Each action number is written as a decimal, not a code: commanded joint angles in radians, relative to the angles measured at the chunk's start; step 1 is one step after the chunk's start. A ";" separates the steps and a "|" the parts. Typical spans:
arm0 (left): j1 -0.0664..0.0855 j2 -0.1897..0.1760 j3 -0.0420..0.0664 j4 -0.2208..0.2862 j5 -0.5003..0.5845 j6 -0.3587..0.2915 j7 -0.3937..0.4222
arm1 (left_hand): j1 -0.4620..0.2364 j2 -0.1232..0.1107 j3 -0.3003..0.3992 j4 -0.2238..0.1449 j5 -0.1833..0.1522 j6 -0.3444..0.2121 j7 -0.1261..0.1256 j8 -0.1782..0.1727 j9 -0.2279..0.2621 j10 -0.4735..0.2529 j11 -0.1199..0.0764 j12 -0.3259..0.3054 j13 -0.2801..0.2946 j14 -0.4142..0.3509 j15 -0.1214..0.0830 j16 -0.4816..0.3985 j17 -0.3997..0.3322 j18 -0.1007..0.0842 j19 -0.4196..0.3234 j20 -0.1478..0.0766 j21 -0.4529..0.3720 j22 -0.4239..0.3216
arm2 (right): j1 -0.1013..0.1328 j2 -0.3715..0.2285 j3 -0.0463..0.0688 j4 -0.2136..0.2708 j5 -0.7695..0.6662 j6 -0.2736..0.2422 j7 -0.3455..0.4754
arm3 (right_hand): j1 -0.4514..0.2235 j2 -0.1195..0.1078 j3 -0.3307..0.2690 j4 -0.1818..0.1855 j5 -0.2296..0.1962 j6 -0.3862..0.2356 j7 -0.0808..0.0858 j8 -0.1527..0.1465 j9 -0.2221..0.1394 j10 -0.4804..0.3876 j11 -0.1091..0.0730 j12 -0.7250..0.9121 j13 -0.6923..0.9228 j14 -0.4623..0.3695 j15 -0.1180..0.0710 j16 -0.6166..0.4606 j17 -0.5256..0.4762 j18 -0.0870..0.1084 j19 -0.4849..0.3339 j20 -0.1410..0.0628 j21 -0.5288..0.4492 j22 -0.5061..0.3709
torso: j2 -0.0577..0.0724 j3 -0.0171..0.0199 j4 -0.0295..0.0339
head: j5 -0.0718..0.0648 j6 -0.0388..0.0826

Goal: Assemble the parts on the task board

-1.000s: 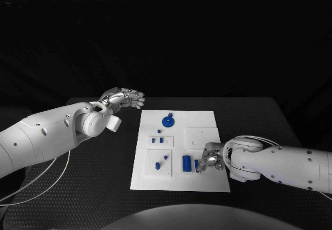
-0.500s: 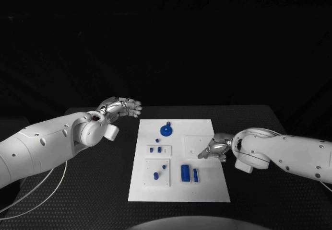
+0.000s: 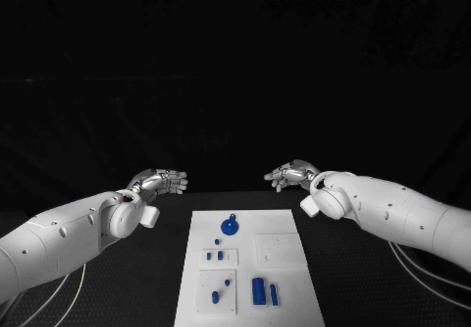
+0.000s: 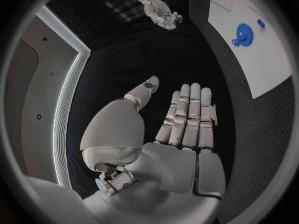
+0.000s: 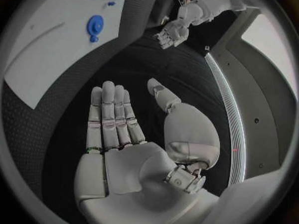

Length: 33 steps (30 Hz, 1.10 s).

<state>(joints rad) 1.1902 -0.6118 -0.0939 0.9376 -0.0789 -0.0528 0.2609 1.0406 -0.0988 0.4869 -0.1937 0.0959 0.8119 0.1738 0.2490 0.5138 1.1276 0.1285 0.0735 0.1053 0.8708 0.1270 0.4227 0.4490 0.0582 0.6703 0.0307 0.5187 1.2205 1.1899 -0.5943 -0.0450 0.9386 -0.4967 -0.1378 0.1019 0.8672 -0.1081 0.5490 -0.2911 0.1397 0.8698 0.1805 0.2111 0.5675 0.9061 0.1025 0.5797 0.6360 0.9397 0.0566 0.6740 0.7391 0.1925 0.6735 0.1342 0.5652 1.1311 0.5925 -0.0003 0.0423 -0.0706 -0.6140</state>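
Head view, task board: the white task board (image 3: 250, 262) lies in the middle of the black worktop (image 3: 353, 272).
Head view, parts: a round blue part (image 3: 230, 226) sits at the board's far end; small blue pieces (image 3: 214, 256) stand mid-board; a blue cylinder (image 3: 259, 291) and a thin blue bar (image 3: 273, 294) lie side by side at the near end.
Head view, robot hands: left robot hand (image 3: 163, 182) and right robot hand (image 3: 290, 174) are raised beyond the board's far end, well apart, holding nothing.
Left wrist view: the left robot hand (image 4: 181, 129) is flat, fingers straight and close together, thumb apart, empty; the board's corner (image 4: 261, 59) carries the round blue part (image 4: 241, 35).
Right wrist view: the right robot hand (image 5: 118, 134) is flat and empty, thumb spread; the board (image 5: 50, 50) with the round blue part (image 5: 94, 25) lies beyond its fingertips.
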 commanded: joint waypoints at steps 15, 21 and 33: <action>-0.004 0.054 0.003 -0.082 0.057 -0.026 0.050 | -1.041 0.099 -0.487 0.194 -0.096 -0.812 -0.174 -0.249 -0.514 -1.128 -0.129 -0.074 -0.105 -0.871 -0.127 -0.423 -0.449 -0.058 -0.670 -0.031 -0.519 -0.452 | -0.048 0.049 0.036 -0.131 0.171 -0.008 0.119 | -0.867 0.108 -0.549 0.291 -0.140 -0.870 -0.181 -0.211 -0.567 -0.906 -0.103 -0.580 -0.636 -0.940 -0.057 -0.674 -0.739 -0.193 -0.674 -0.134 -0.565 -1.131 | -0.027 0.0000 -0.0074 | 0.027 0.062; -0.021 0.025 0.015 0.011 0.060 -0.116 0.077 | -1.041 0.099 -0.487 0.194 -0.096 -0.812 -0.174 -0.249 -0.514 -1.128 -0.129 -0.074 -0.105 -0.871 -0.127 -0.423 -0.449 -0.058 -0.670 -0.031 -0.519 -1.220 | -0.059 0.020 0.037 -0.038 0.211 -0.084 0.156 | -0.867 0.108 -0.549 0.291 -0.140 -0.870 -0.181 -0.211 -0.567 -0.906 -0.103 -0.580 -0.636 -0.940 -0.057 -0.674 -0.739 -0.193 -0.674 -0.134 -0.565 -1.131 | -0.044 0.0002 -0.0347 | 0.061 0.024; -0.089 -0.084 0.060 0.363 0.071 -0.456 0.180 | -1.041 0.099 -0.487 0.194 -0.096 -0.812 -0.174 -0.249 -0.514 -1.128 -0.129 -0.074 -0.105 -0.871 -0.127 -0.423 -0.449 -0.058 -0.670 -0.031 -0.519 -1.220 | -0.101 -0.088 0.041 0.313 0.361 -0.372 0.294 | -0.867 0.108 -0.549 0.291 -0.140 -0.870 -0.181 -0.211 -0.567 -0.906 -0.103 -0.580 -0.636 -0.940 -0.057 -0.674 -0.739 -0.193 -0.674 -0.134 -0.565 -1.131 | -0.048 0.0003 -0.0423 | 0.071 0.014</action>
<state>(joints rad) 1.1050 -0.6928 -0.0358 1.2764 -0.0163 -0.3449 0.3677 0.0386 -0.0026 0.0181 -0.0064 0.0085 0.0264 0.0032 0.0084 0.0146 0.0317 0.0014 0.0068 0.0029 0.0265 0.0053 0.0122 0.0126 0.0077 0.0214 -0.0004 0.0144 0.0762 1.0912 -0.6762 -0.0044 1.2285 -0.2127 -0.3724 0.3083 0.0097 -0.0007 0.0066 -0.0024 0.0038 0.0101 0.0011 0.0048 0.0066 0.0116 0.0011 0.0063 0.0034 0.0101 0.0015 0.0056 0.0067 0.0138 0.0088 0.0023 0.0055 0.0142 0.5452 -0.0001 0.0015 -0.0003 -0.5997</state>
